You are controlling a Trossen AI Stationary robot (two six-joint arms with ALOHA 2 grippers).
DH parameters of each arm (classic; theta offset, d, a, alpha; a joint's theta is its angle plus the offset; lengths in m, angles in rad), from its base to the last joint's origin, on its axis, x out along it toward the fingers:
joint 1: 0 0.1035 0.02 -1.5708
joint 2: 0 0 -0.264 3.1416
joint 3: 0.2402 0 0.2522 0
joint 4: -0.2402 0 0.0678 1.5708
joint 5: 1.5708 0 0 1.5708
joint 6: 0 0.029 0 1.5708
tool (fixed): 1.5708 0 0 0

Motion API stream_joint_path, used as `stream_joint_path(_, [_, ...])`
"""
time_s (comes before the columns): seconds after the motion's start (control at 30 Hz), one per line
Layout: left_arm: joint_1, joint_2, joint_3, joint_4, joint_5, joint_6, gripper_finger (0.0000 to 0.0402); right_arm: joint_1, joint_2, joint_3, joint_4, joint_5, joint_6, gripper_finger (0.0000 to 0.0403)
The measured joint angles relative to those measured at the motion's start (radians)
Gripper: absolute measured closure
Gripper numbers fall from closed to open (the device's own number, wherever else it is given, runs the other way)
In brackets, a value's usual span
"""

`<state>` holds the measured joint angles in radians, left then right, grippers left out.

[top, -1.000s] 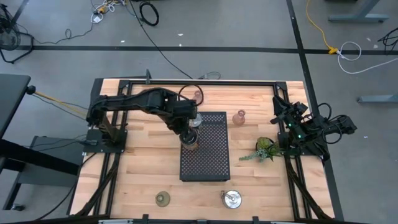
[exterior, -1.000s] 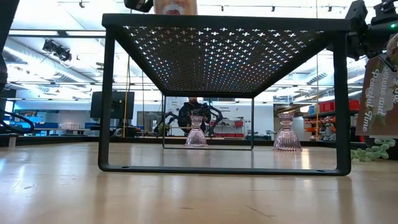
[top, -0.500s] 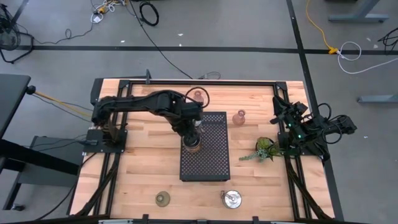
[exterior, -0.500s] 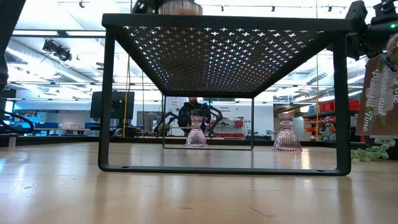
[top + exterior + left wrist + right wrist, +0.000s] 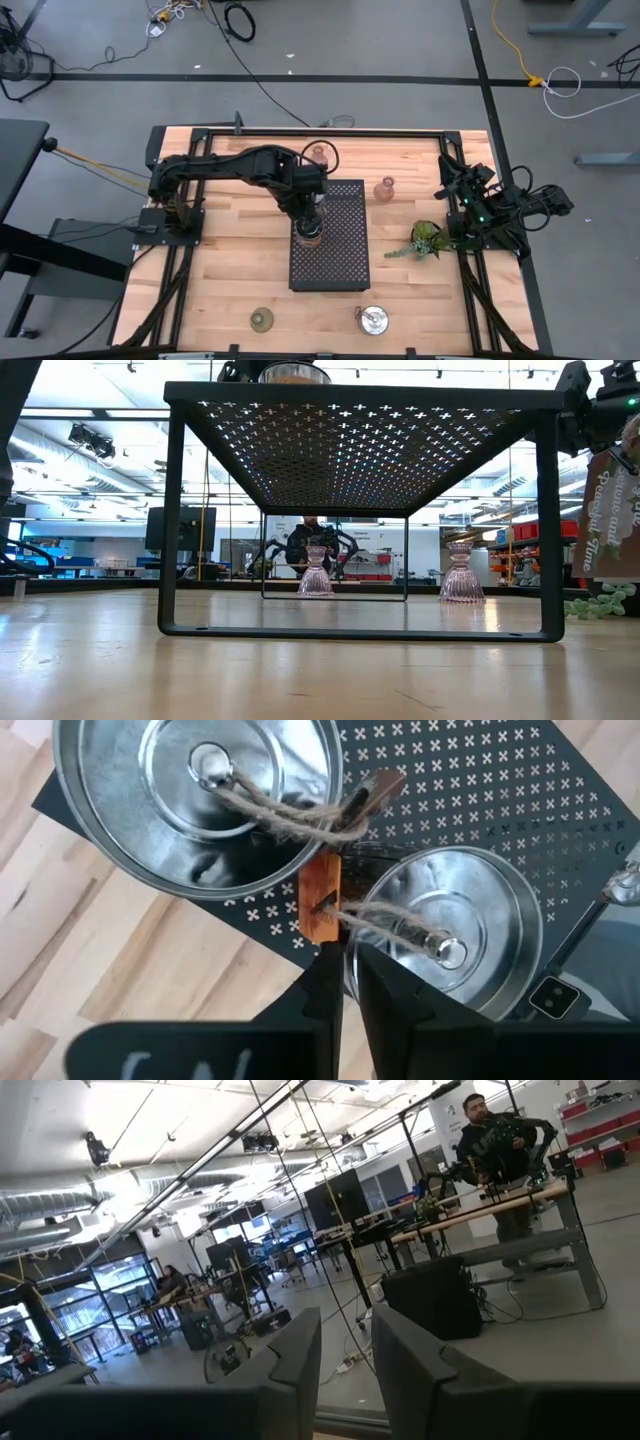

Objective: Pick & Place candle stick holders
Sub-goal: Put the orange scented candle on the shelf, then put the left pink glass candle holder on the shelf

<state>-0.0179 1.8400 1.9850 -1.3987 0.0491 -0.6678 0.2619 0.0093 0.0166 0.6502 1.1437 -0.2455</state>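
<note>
The left gripper has come lower since a second ago and pinches a silvery holder on the black tray, beside another silvery holder. One pink holder stands just behind the tray, another at its right, where the plant sprig lies too. The right gripper waits at the right edge, fingers a little apart.

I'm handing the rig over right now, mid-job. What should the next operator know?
Left pincer: shut on the rim of a silvery holder, which is on the black tray beside a second silvery holder.
Right pincer: open, parked at the table's right edge.
Still on the table: far pink holder, near pink holder, olive-green holder, third silvery holder.
Likely next: release, fetch another.
</note>
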Motion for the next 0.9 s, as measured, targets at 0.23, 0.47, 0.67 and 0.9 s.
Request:
stream_joint_path(0.23, [0.011, -0.009, 0.016, -0.01, 0.001, 0.0, 0.0365, 0.0, 0.0, 0.0, 0.0, 0.0, 0.0, 0.0309])
stream_joint_path(0.47, [0.01, -0.012, 0.192, -0.039, -0.081, 0.063, 0.0365, 0.0, 0.0, 0.0, 0.0, -0.005, 0.0, 0.0309])
stream_joint_path(0.67, [0.081, -0.014, 0.344, -0.125, -0.36, 0.16, 0.0365, 0.0, 0.0, 0.0, 0.011, -0.125, 0.044, 0.0309])
stream_joint_path(0.9, [0.376, 0.006, 0.333, -0.079, -0.226, 0.304, 0.0365, 0.0, 0.0, 0.0, 0.015, -0.336, 0.24, 0.0309])
